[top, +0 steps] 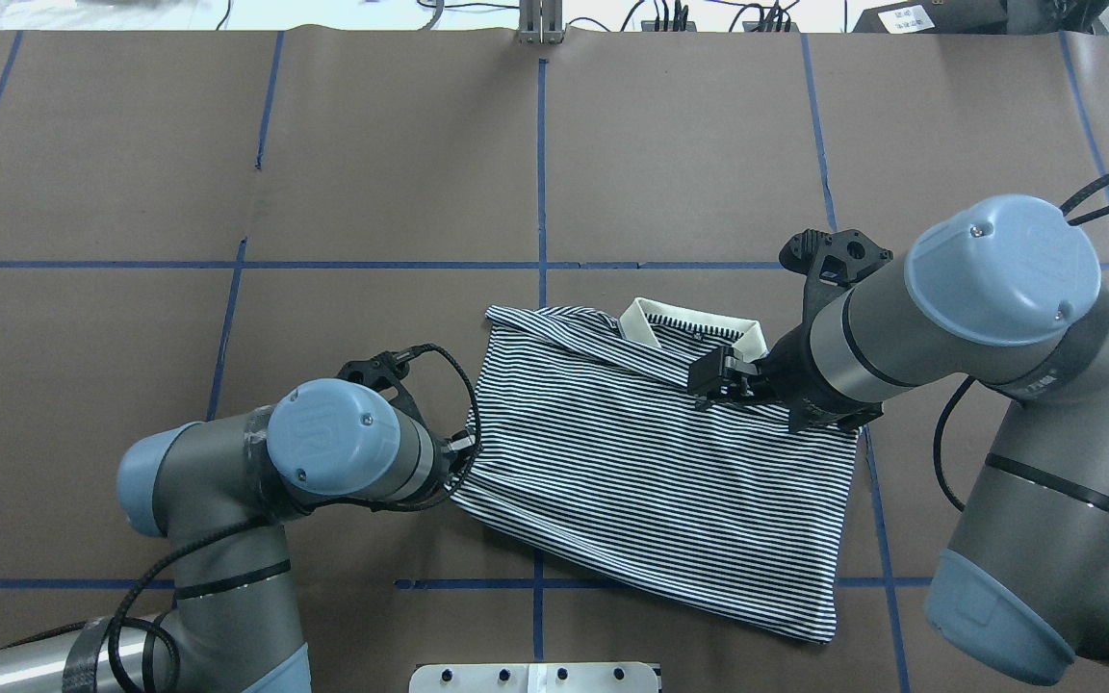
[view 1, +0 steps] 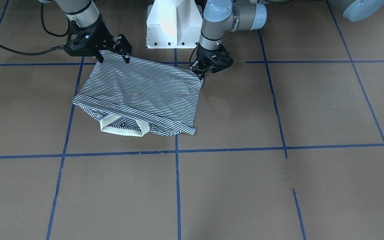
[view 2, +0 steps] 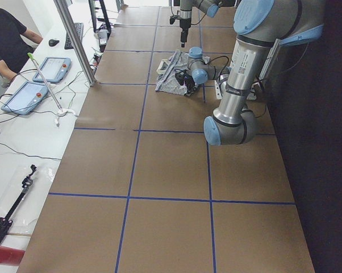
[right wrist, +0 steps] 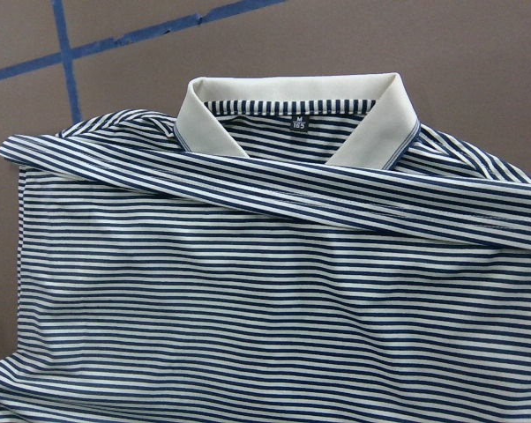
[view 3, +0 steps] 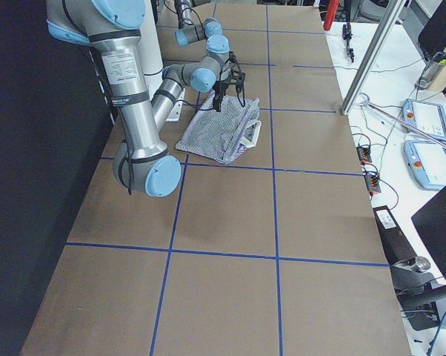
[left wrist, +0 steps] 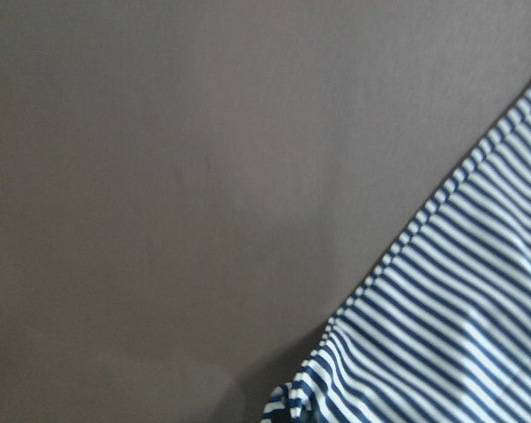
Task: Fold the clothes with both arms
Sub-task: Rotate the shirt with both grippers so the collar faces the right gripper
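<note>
Collar [view 1: 121, 132] nearest, polo shirt [view 1: 138, 90] folded behind it. Left gripper [view 1: 200, 74] clamped on shirt's far right hem corner. Right gripper [view 1: 113, 58] jaws apart over far left corner.

We identify the work surface as a table [view 1: 312, 110] covered in brown paper, divided into rectangles by blue tape lines [view 1: 177, 173]. A striped polo shirt [view 1: 138, 93] lies folded on it, its white collar [view 1: 122, 130] toward the operators' side. The white pedestal base [view 1: 173, 25] stands at the table's robot edge.
</note>
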Robot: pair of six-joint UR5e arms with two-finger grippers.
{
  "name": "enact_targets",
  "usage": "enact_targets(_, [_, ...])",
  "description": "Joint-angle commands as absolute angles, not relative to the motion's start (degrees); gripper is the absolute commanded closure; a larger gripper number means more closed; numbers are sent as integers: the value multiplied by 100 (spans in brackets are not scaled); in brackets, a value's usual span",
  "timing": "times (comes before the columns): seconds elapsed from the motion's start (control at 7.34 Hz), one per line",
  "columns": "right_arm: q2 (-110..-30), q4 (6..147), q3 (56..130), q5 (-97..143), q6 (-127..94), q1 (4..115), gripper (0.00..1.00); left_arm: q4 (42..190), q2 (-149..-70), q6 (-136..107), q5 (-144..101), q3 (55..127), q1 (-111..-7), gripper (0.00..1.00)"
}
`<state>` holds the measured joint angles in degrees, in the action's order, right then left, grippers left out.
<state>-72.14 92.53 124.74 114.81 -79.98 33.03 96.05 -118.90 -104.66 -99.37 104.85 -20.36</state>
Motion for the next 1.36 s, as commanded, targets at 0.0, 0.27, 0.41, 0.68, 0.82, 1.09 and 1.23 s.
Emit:
enact_targets(0.0, [-7207, 9246, 12480, 11452, -7998, 3305, 0, 9308, -11892, -9732, -9548, 10381, -2468, 100])
enact_targets(0.27, [-7207, 9229, 12480, 11312, -7998, 3313, 0, 9996, -11935, -9230, -9387, 9838, -2906, 100])
enact_targets(0.41, [-7207, 9220, 12480, 11207, -7998, 3322, 0, 10402, -12075, -9176, -9361, 9400, -3205, 100])
enact_targets(0.68, [-7190, 9220, 12480, 11039, -8007, 3296, 0, 10554, -12784, -8414, -9230, 8556, -3759, 100])
enact_targets(0.82, [-7198, 9220, 12480, 10891, -7998, 3296, 0, 10999, -13084, -8002, -8907, 8004, -3910, 100])
enact_targets(1.09, [-7189, 9211, 12472, 10846, -7998, 3287, 0, 11792, -13584, -7455, -8379, 7159, -4008, 100])
enact_targets(1.23, [-7198, 9220, 12463, 10846, -7989, 3287, 0, 12039, -13988, -7236, -8115, 6537, -4008, 100])
